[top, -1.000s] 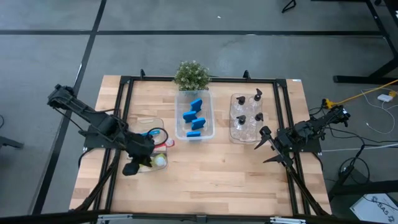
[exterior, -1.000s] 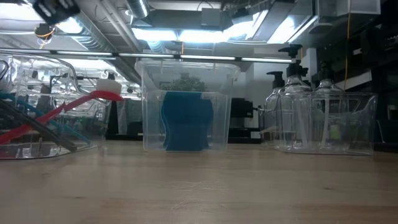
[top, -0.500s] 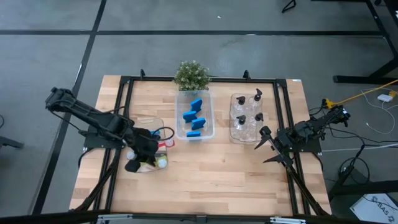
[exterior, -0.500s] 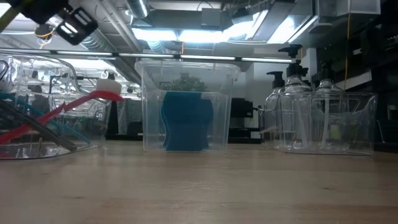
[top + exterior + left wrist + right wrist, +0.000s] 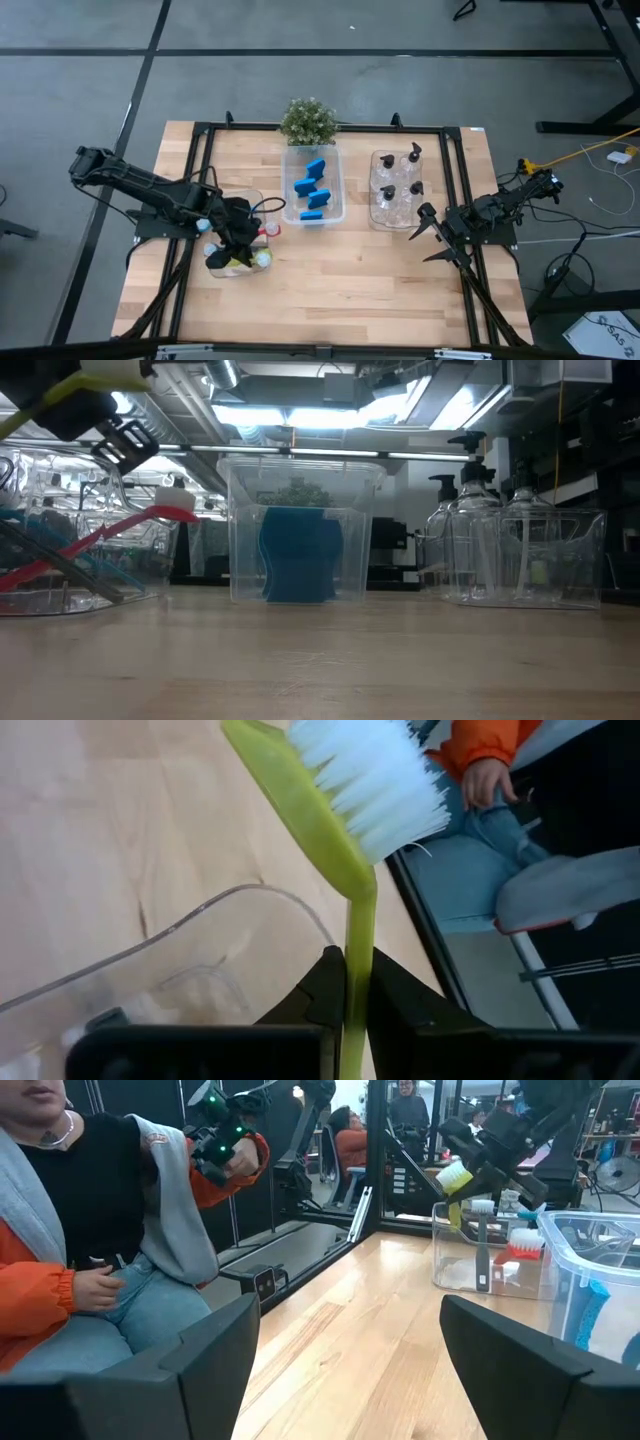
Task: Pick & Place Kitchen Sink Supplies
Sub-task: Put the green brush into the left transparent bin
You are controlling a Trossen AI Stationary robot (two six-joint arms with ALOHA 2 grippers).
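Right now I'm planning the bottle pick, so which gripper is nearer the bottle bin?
Right. The right gripper sits open just beside the bottle bin; the left gripper is across the table, gripping the yellow-green brush.

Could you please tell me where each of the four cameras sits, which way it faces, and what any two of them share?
High view: above the table, looking straight down; shows both arms, the left gripper over the brush bin, the right gripper waiting at the table's right edge.
Low view: at tabletop height, looking level at the sponge bin; the left gripper comes in from above.
Left wrist view: on the left arm, looking past its fingers clamped on the yellow-green brush.
Right wrist view: on the right arm, looking across the table between its open fingers.
Shared: both wrist views show a seated person in an orange sleeve.
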